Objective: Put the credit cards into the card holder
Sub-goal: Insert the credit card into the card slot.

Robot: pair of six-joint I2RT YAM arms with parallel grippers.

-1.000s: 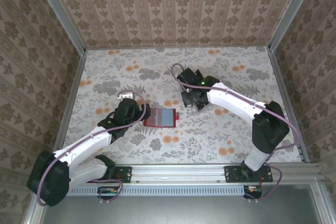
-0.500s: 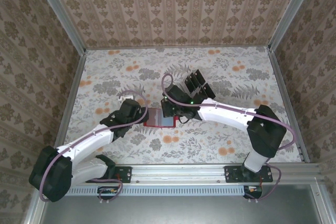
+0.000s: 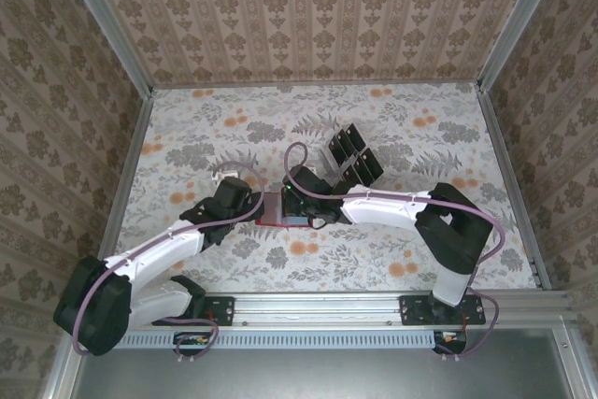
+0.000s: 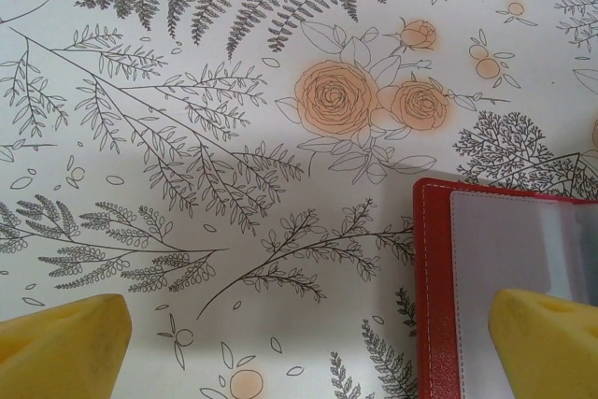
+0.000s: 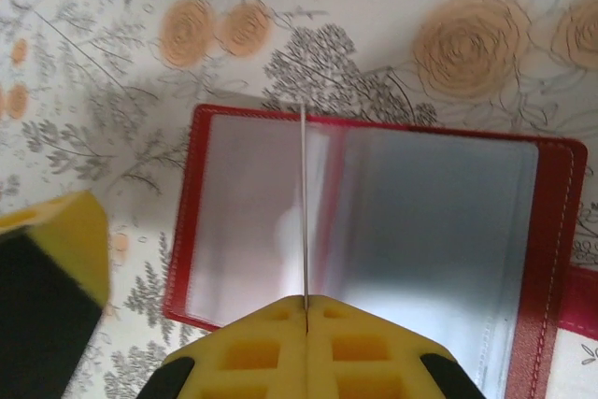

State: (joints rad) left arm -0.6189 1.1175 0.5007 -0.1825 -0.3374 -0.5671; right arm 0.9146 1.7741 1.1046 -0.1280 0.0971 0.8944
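Red card holder lies open and flat on desk, mid-front between both arms, clear pockets up, long axis left–right. Directly above it: right claw, pinched tight on one credit card. Card upright, seen edge-on, its plane running along holder's short axis, over left pocket just beside fold. At holder's left end: left claw, spread wide, gripping nothing, one finger over red border. Behind-right of holder: remaining credit cards, standing. Pocket mouth direction unclear; card likely needs tipping flatter to enter.
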